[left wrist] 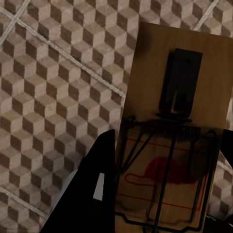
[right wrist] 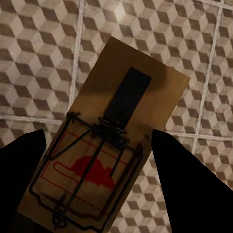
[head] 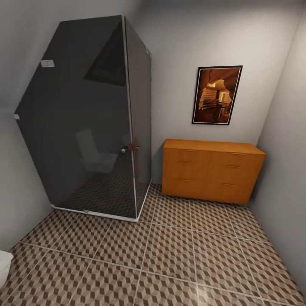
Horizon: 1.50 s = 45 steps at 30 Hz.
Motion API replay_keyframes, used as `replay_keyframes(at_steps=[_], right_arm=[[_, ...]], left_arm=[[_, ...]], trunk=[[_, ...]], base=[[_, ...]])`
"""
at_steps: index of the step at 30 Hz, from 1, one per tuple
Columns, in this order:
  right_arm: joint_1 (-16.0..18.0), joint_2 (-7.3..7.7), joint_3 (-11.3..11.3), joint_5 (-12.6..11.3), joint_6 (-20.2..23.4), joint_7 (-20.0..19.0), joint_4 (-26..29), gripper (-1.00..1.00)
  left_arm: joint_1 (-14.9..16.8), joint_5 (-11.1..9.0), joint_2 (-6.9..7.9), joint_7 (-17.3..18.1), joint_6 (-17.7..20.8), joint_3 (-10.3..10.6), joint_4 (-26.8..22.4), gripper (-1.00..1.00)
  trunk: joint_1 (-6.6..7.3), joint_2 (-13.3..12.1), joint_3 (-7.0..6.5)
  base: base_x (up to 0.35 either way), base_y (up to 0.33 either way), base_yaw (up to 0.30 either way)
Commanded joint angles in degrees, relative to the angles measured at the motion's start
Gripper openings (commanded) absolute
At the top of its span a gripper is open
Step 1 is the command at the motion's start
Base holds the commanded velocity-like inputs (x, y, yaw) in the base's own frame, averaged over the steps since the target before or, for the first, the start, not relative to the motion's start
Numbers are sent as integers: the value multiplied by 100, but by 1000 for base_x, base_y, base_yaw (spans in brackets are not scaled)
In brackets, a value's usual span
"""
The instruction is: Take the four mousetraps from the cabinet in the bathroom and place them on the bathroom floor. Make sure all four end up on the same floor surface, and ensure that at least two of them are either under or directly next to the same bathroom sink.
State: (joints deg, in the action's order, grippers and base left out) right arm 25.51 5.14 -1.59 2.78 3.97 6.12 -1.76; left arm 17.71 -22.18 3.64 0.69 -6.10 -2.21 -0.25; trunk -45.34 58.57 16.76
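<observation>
Mousetraps are in both wrist views, one in each gripper. In the left wrist view, a mousetrap point(left wrist: 177, 141) is a brown wooden board with a black plate near its far end, a coiled spring and thin wire bar across the middle, and a red mark on the near part. The left gripper point(left wrist: 160, 194) has one dark finger point(left wrist: 94, 194) against the edge of the board; the other finger is at the opposite edge, almost out of the picture, so the fingers seem clamped on this trap. Behind it is the bathroom floor point(left wrist: 53, 97) with its cube pattern.

In the right wrist view, the second mousetrap point(right wrist: 109, 145) lies tilted, with the same black plate, spring and red mouse-shaped mark. The right gripper point(right wrist: 102, 184) has its two dark fingers point(right wrist: 187, 184) standing apart, one on each side of the board. Gaps of floor are visible between each finger and the board, so I cannot tell if they really grip it.

In the head view, the cabinet point(head: 211, 170) stands against the far wall at about 1 o'clock, with all drawers closed. A framed picture point(head: 216, 94) hangs on the wall above it. A dark glass shower cabin point(head: 93, 123) fills the corner at about 11 o'clock, just beside the cabinet. The patterned floor point(head: 170, 259) spreads in front of both.
</observation>
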Motion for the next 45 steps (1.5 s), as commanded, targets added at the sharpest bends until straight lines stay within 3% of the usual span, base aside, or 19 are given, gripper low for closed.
replay_keyframes(at_steps=[1, 20, 34, 45], right_arm=[[7, -1, -16, 29, 10, 16, -8, -100], [7, 0, -16, 29, -1, 29, -8, -100], [7, -4, -16, 29, -8, 29, -8, -100], [7, -4, -16, 29, -2, 29, -9, -100]], left_arm=[[4, 7, -3, -12, -15, -20, 4, -100], [4, 23, -52, -6, 13, -16, -3, -100], [4, 5, -282, -10, 16, -24, -6, -100], [4, 11, -297, -1, 30, -18, -9, -100]], trunk=[[1, 4, 7], [1, 4, 7], [1, 4, 7], [1, 4, 7]], base=[[-27, 0, 30], [-4, 0, 237], [0, 0, 277], [160, 0, 277]])
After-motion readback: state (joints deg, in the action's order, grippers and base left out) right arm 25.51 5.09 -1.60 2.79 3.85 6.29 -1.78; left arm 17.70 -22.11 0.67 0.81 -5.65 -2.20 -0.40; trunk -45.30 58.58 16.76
